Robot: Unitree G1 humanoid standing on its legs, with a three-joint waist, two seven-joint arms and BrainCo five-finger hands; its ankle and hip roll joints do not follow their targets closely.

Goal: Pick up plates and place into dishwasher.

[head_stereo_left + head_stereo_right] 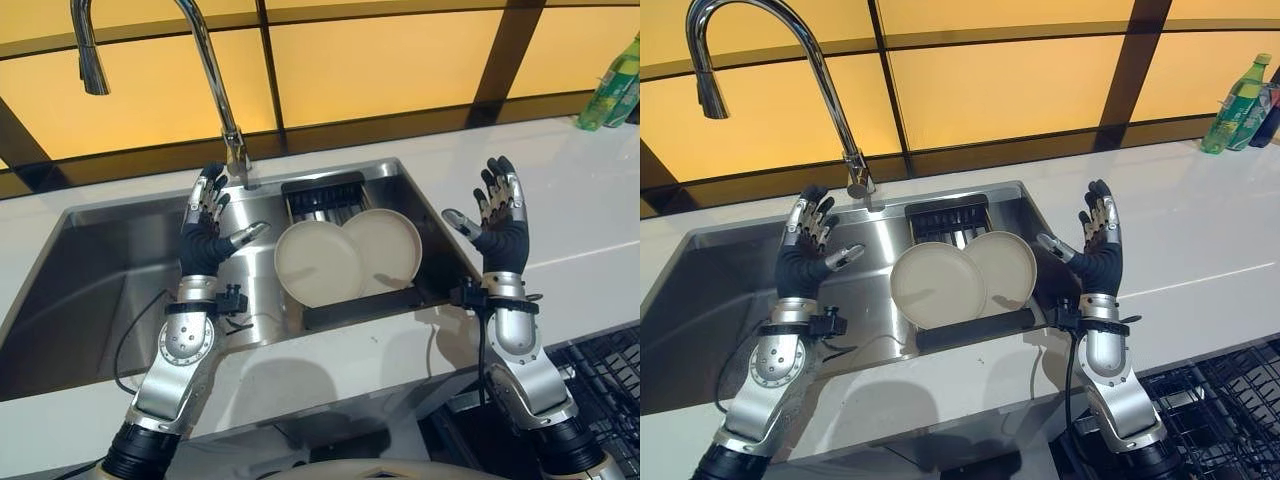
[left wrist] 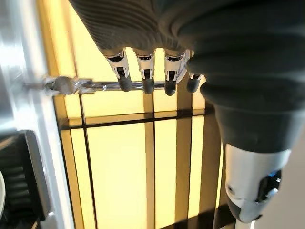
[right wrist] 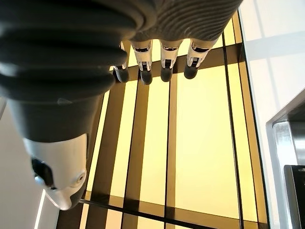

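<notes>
two cream plates [image 1: 345, 258] lean overlapping in a black rack [image 1: 345, 300] at the right end of the steel sink [image 1: 110, 290], between the raised hands and apart from both. left hand [image 1: 205, 225] and right hand [image 1: 497, 218] stand upright, fingers straight and spread, holding nothing. the faucet [image 1: 215, 90] rises just beyond the left hand; white counter [image 1: 580, 200] lies beyond the right hand, and a dishwasher rack [image 1: 1210, 400] shows below it.

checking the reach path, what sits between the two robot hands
Two cream plates leaning in the sink's rack, between left robot hand and right robot hand, in the eye views.
</notes>
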